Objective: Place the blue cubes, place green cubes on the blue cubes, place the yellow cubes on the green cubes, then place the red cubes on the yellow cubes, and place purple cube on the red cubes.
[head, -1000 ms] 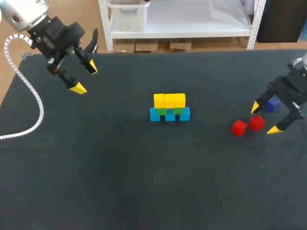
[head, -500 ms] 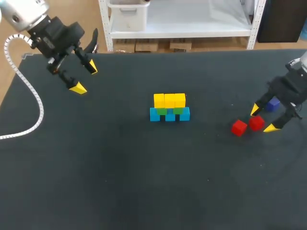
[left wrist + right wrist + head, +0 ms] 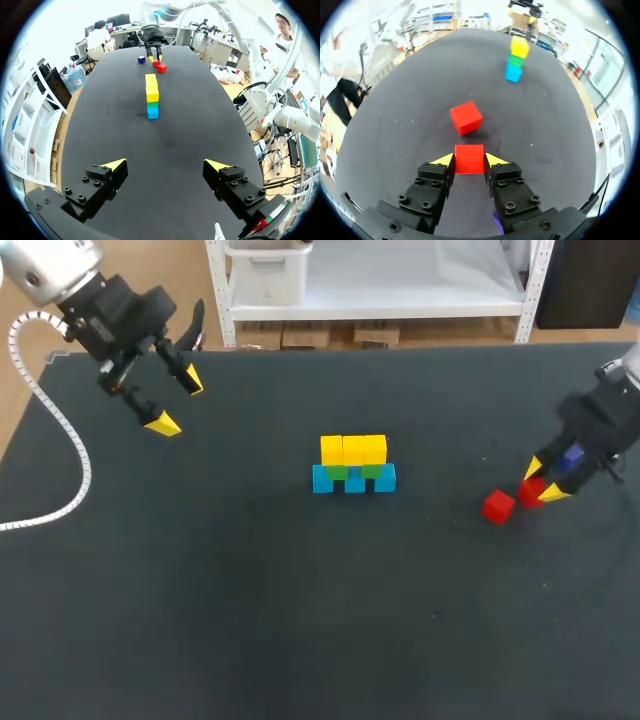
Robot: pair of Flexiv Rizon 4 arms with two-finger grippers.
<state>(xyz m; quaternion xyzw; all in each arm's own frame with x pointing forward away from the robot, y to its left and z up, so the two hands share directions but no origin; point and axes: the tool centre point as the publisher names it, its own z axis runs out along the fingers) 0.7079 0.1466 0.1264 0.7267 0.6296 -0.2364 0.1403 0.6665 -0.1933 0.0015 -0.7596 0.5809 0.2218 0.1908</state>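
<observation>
My right pincer (image 3: 469,160) clamps one red cube (image 3: 469,157) between its tips. A second red cube (image 3: 466,117) lies just ahead of it; my left pincer (image 3: 167,164) stands wide open, empty.

Right gripper (image 3: 469,160) pinching a red cube on a dark table (image 3: 390,145).
The two yellow-tipped fingers press against opposite sides of the near red cube (image 3: 469,156). A far red cube (image 3: 466,118) sits just ahead, turned at an angle, apart from the first. Well beyond stands a stack: blue cube (image 3: 512,74) at the base, green cube (image 3: 515,61) above, yellow cube (image 3: 519,47) on top.
</observation>
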